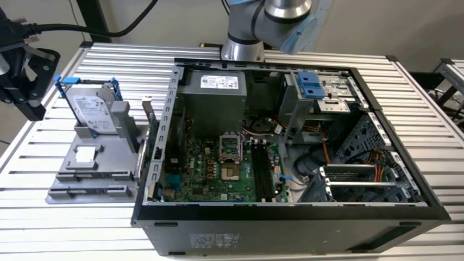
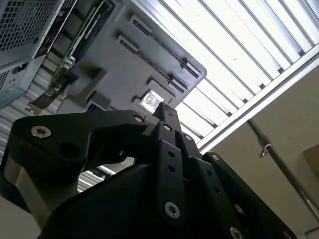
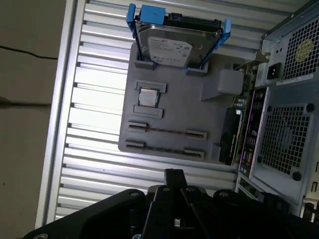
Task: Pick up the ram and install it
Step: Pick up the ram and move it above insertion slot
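Here the pincer [image 3: 173, 175] hangs clenched and empty. The ram [image 3: 167, 130] sits apart from it, slotted near the gray holder's [image 3: 174, 107] edge.

Matte black all over gripper [image 3: 174, 174]. Dark, near-black edge on ram [image 3: 167, 131]. Plain mid-grey holder tray [image 1: 94, 163]. Silver hard drive [image 1: 94, 111], white label, bright blue rails. Black computer case [image 1: 290, 228]; inside, green motherboard [image 1: 206, 168], black slots [image 1: 262, 174], blue drive latch [image 1: 312, 84]. Silver-grey table [image 1: 43, 217], ribbed in parallel slats. Silver arm [image 1: 286, 11], pale blue cap. Grey mesh panel [image 3: 284, 144], dotted with fine perforations.
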Available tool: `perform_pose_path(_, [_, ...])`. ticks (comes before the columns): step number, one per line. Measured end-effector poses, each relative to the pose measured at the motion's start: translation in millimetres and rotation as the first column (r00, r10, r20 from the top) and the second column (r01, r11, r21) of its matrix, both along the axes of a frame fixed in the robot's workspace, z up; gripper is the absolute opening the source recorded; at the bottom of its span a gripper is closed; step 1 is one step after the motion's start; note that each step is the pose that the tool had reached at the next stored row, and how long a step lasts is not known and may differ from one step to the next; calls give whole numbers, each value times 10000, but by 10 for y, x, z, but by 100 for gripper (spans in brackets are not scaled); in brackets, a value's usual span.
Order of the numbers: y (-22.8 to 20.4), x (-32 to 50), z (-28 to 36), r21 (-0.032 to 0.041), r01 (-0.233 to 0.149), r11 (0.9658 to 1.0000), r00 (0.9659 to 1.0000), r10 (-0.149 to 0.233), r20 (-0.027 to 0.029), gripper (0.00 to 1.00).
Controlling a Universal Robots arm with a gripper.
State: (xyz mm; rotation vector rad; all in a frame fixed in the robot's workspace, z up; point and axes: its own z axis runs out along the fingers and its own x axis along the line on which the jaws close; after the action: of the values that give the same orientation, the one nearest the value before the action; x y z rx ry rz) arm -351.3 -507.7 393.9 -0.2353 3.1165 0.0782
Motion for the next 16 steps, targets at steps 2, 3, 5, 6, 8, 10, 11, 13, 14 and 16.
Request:
perform_pose_path(2, [0,0,0,0,-2,10000,10000,2,-1,0])
perform_pose_path(3, [0,0,0,0,-3,10000,10000,3,0,0])
perform_pose_path(5, [0,0,0,0,-40,10000,10000,40,-1,0])
perform_pose_path(6, [0,0,0,1,-145,9999,9999,145,0,0])
perform_pose_path(8, [0,0,0,0,-498,9988,9988,498,0,0])
perform_pose_path(10, [0,0,0,0,-857,9963,9963,857,0,0])
perform_pose_path(11, [0,0,0,0,-1036,9946,9946,1036,0,0])
perform_pose_path(13, [0,0,0,-1,-1399,9902,9902,1399,0,0])
perform_pose_path(14, [0,0,0,-2,-1588,9873,9873,1588,0,0])
perform_pose_path(16, [0,0,0,-5,-1936,9811,9811,1936,-1,0])
